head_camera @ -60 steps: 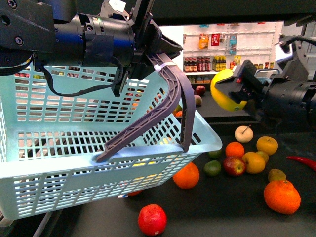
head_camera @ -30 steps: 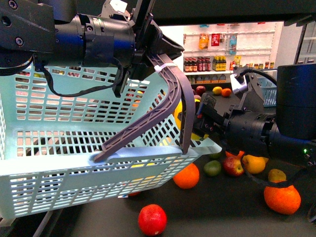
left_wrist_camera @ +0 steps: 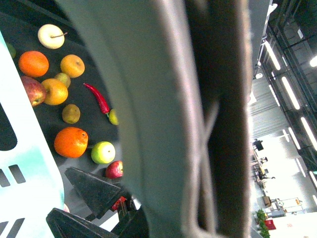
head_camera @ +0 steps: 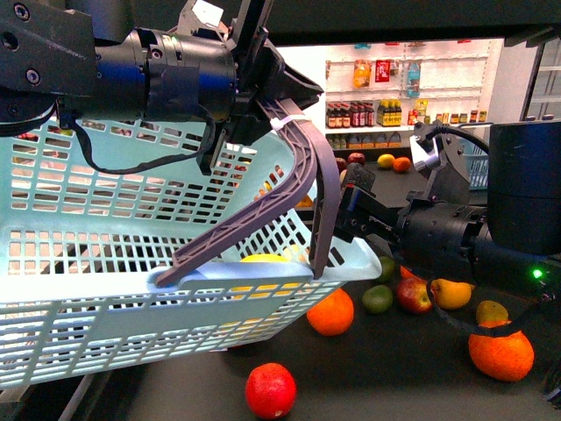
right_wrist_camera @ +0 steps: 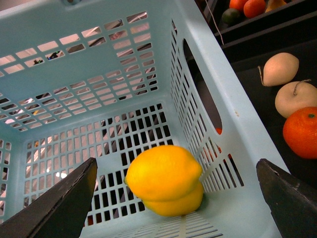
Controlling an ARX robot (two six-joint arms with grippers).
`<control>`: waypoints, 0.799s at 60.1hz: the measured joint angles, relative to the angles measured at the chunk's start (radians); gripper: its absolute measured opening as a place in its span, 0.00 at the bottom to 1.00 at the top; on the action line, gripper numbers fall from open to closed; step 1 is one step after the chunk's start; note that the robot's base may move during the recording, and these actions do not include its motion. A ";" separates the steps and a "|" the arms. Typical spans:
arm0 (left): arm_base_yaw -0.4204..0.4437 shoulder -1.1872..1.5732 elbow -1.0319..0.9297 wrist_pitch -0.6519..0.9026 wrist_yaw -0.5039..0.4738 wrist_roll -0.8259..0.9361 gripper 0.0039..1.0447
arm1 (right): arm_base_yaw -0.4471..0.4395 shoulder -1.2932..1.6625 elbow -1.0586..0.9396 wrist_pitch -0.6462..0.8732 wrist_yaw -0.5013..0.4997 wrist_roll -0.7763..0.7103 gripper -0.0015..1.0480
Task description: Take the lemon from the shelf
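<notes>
**Lemon released into the basket**

The lemon (right_wrist_camera: pixel 165 179), which a second ago was pinched in the right hand (right_wrist_camera: pixel 176 166) above the shelf (head_camera: pixel 394 377), is now seen loose inside the pale blue basket (head_camera: pixel 105 263), near its floor and slightly blurred. The right hand is spread wide over it and nothing is gripped. The basket is held up by its handle (head_camera: pixel 307 167), on which the left hand (head_camera: pixel 270 103) is clamped. The pick is judged complete, with only withdrawal of the right arm left
</notes>
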 joint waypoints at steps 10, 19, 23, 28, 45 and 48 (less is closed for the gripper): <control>0.000 0.000 0.000 0.000 -0.004 -0.001 0.05 | -0.011 -0.003 0.000 -0.013 0.017 -0.009 0.93; 0.000 0.000 0.000 0.000 -0.008 -0.005 0.05 | -0.040 -0.069 -0.025 -0.099 0.119 -0.158 0.93; 0.000 0.000 0.000 0.000 -0.007 -0.005 0.05 | -0.069 -0.148 -0.069 -0.139 0.143 -0.235 0.93; 0.000 0.000 0.000 0.000 -0.008 -0.007 0.05 | -0.107 -0.269 -0.142 -0.204 0.143 -0.325 0.93; 0.000 0.000 0.000 0.000 -0.010 -0.010 0.05 | -0.411 -1.108 -0.538 -0.724 -0.152 -0.607 0.93; -0.001 0.000 0.000 0.000 -0.010 -0.010 0.05 | -0.454 -1.226 -0.564 -0.770 -0.141 -0.598 0.91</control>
